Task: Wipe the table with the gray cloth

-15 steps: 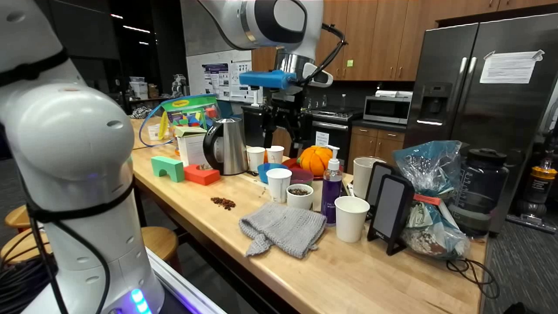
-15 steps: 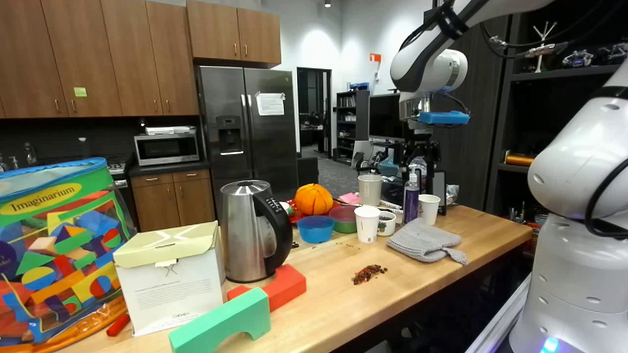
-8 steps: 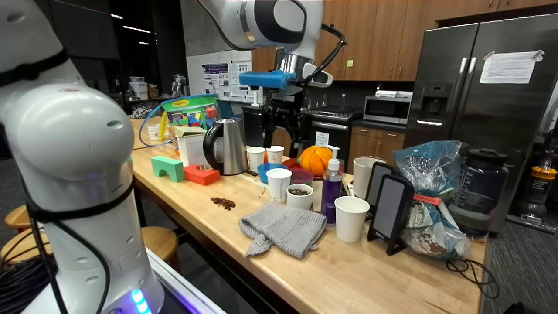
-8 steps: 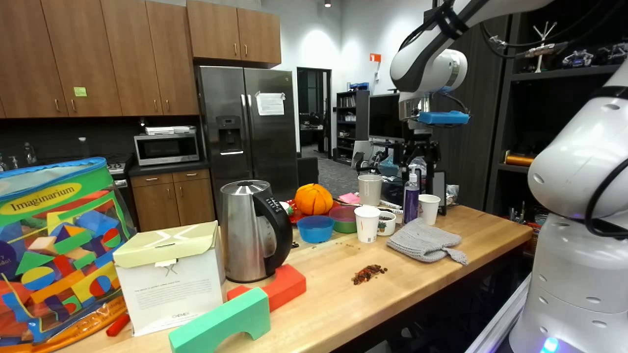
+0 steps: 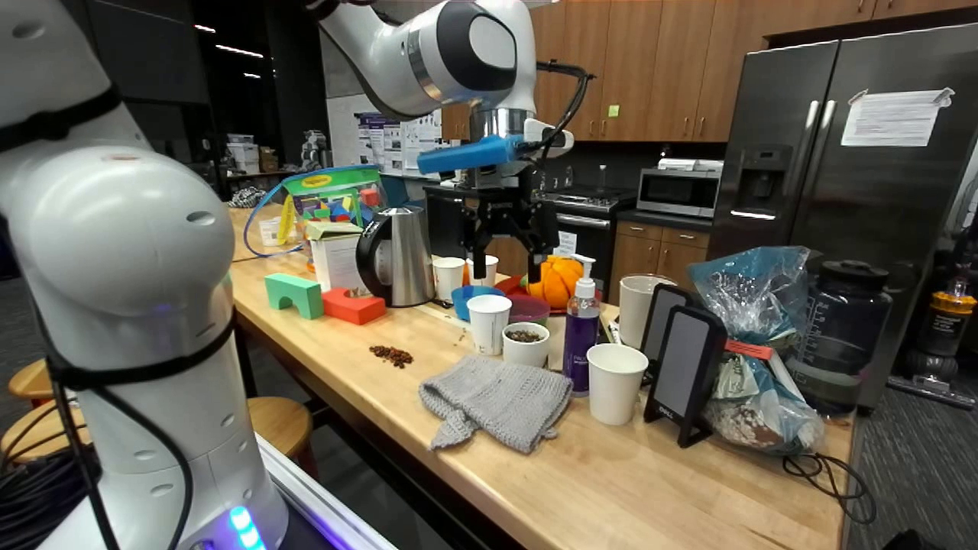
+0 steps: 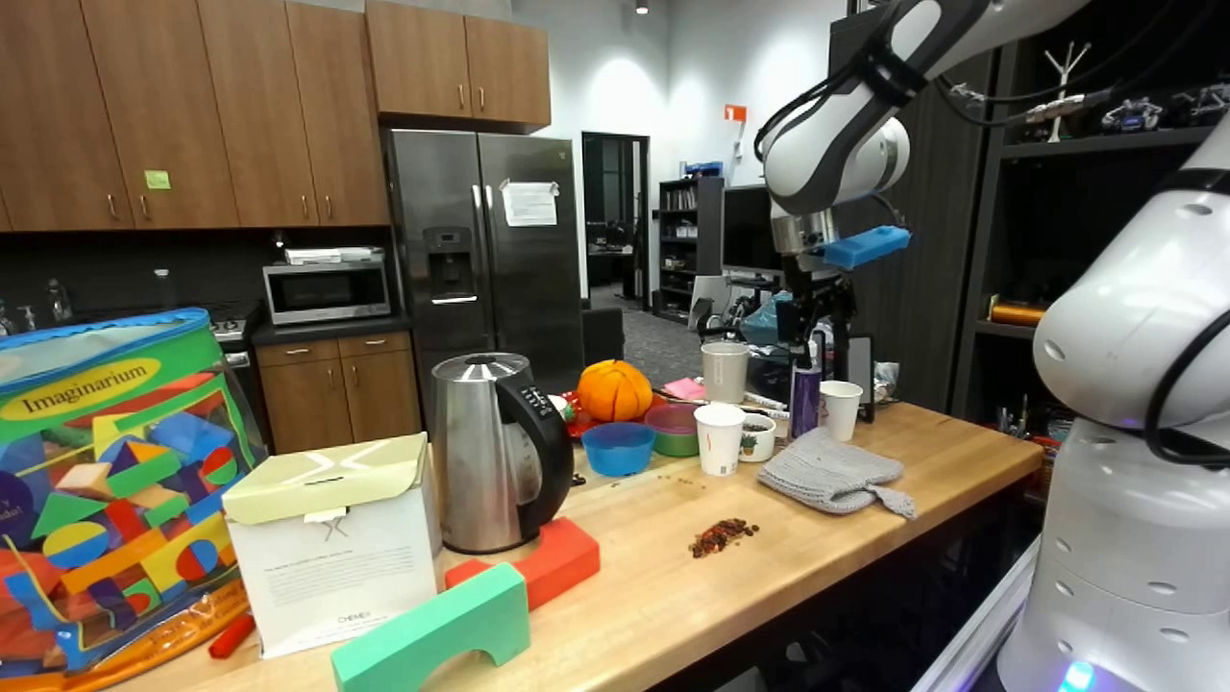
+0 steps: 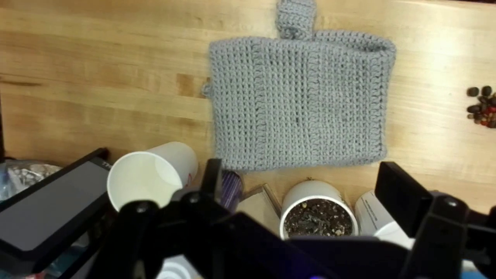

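Apparently you're pre-grasp, your gripper [image 5: 507, 269] spread wide above the table [image 5: 657, 493], so next you'd lower and pinch the gray cloth [image 5: 498, 399], right of the bean-like pile [image 5: 392, 355] in both exterior views.

The robot's arm [image 5: 114, 229] was glossy white, its lower part swelling into a smooth ball shape and pitted with shallow oval dimples [image 5: 202, 218]. Black straps [image 5: 145, 372] wrapped around it, and a thin black cord [image 5: 186, 473] ran down the white shell to the base [image 5: 237, 473], where bright blue lights [image 5: 241, 519] glowed. Higher up, a dark grey panel [image 5: 457, 46] framed a pale oval cap [image 5: 493, 42]. Above the hand [image 5: 506, 266] sat a shiny metal collar [image 5: 498, 122], a long bright-blue bar [image 5: 467, 155] and a looping black cable [image 5: 564, 69]. The hand itself was black, built of jointed links with two blunt fingers [image 5: 479, 260]; round screw heads [image 7: 450, 201] showed on it in the wrist view.
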Motion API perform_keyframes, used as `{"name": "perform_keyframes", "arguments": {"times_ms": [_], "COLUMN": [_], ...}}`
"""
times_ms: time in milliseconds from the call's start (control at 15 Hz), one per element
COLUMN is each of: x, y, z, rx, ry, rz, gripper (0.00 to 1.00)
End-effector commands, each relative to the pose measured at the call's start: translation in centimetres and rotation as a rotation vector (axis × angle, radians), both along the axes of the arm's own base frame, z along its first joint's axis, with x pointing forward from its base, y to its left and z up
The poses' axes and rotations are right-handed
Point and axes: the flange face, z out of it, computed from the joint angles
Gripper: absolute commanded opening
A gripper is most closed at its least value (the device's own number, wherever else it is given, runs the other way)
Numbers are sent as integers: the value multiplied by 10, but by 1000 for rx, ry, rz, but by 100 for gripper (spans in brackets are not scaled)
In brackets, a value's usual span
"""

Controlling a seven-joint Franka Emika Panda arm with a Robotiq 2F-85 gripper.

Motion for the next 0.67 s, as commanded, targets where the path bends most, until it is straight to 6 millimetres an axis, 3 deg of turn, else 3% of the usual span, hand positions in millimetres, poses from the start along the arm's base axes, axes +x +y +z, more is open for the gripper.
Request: {"name": "perform_keyframes", "arguments": {"times_ms": [0,67,133,200,333,600], "x": [-7,-11,-13,-17,-22,-29], "y": [-11,-13,-15,-16,-18,-22], "z": [-14,-18,-22,-26,-35,-52], "rx": [-42,-38,-32,-25,0,37], "ry": [42,54,64,76,102,141], "rz": [54,65,73,82,104,145], "gripper": [100,100,75,74,61,27]}}
